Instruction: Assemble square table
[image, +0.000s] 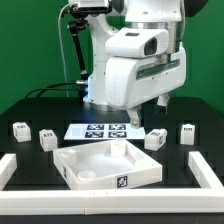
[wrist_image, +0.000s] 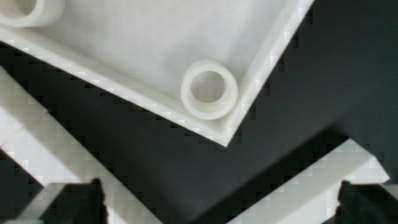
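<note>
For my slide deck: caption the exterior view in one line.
Panda arm leaning over the square table top, four loose legs flanking the marker board.

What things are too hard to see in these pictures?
1. The gripper: blurred and cut by the edge in the wrist view.
2. The square top: the wrist view's edges cut it off; only two corner sockets show.
3. The tags on the legs: too small to read in the exterior view.
</note>
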